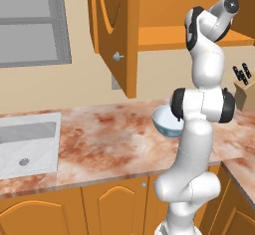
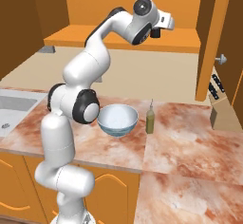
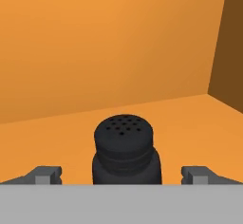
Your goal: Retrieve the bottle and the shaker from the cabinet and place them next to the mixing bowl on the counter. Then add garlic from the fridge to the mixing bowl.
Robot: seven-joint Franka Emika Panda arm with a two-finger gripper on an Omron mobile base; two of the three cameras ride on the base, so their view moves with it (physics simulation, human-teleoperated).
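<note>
Gripper (image 3: 121, 175) is up inside the open upper cabinet (image 2: 118, 40), jaws spread full wide, nothing pinched. The black shaker (image 3: 124, 149) stands upright on the cabinet shelf (image 3: 190, 123), dead centre between the two fingertips (image 3: 47, 174) and just ahead of them along the approach line. Its perforated cap faces up, long axis vertical and square to the closing direction, with clearance on both sides. It sits near the shelf's front edge, back wall well behind, side wall off to the right in the hand view.

My read: a short straight push forward, then close on the body below the cap. No sideways correction looks needed.

The bottle (image 2: 150, 117) is already down on the worktop, just beside the mixing bowl (image 2: 117, 119). Shaker is the step in hand; garlic not started.
</note>
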